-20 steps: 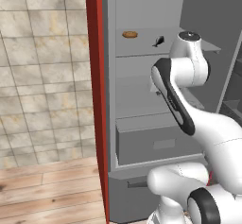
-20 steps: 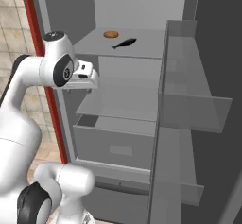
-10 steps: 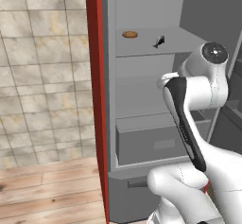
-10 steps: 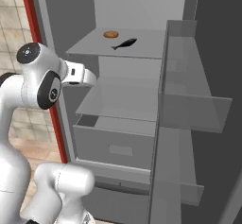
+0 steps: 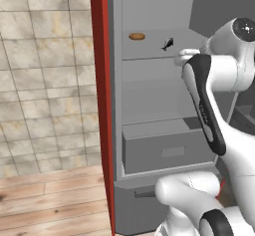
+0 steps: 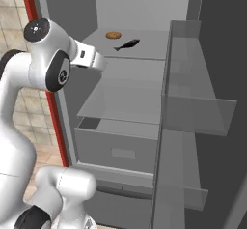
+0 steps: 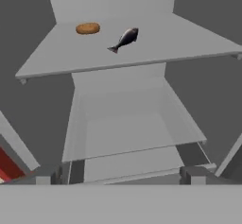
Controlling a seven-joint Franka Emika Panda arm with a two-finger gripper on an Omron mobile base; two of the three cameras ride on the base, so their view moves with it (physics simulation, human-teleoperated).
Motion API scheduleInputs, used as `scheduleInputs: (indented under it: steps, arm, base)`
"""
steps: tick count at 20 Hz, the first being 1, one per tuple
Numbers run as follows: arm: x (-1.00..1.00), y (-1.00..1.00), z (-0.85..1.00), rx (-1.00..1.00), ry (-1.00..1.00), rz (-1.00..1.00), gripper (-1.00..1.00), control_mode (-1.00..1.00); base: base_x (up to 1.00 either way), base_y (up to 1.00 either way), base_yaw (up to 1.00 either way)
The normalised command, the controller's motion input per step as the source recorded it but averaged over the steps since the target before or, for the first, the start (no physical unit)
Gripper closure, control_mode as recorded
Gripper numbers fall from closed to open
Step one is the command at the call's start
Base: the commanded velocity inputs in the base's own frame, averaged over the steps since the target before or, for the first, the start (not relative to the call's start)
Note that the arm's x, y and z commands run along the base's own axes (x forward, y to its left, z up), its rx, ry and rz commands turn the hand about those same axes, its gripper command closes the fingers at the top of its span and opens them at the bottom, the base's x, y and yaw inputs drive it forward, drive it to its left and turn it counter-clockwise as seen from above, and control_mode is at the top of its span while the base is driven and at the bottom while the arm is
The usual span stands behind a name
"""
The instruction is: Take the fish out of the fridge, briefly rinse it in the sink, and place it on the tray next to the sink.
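Reaching step: the fish (image 7: 125, 38) lies on the upper shelf (image 7: 189, 41) of the open fridge (image 5: 149, 80), beside an orange-brown oval (image 7: 88, 28). The hand (image 7: 120, 173) is spread wide, empty, well short of it; next it must advance and close around the fish.

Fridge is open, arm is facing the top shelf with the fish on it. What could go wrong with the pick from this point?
1. The fish is tiny and lies flat on the upper shelf; the open end effector could close short of it or push it deeper.
2. The orange-brown food item sits near the fish, so a skewed approach might nudge or grab it instead.
3. The fridge door bins stand close on the right and could catch the arm when it withdraws.
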Motion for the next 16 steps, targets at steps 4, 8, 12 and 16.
scheduleInputs:
  steps: [4,8,12,16]
  arm:
    - [0.66,-0.01,0.17,0.0,0.02,-0.06,-1.0,-1.0]
    - [0.82,0.0,0.0,-0.01,0.05,-0.05,-1.0,-1.0]
    - [0.7,0.0,-0.01,-0.01,0.0,-0.02,-1.0,-1.0]
    - [0.65,0.0,-0.01,0.0,0.0,0.0,-1.0,-1.0]
  base:
    - [0.0,0.0,0.0]
    - [0.0,0.0,0.0]
    - [0.0,0.0,0.0]
    - [0.0,0.0,0.0]
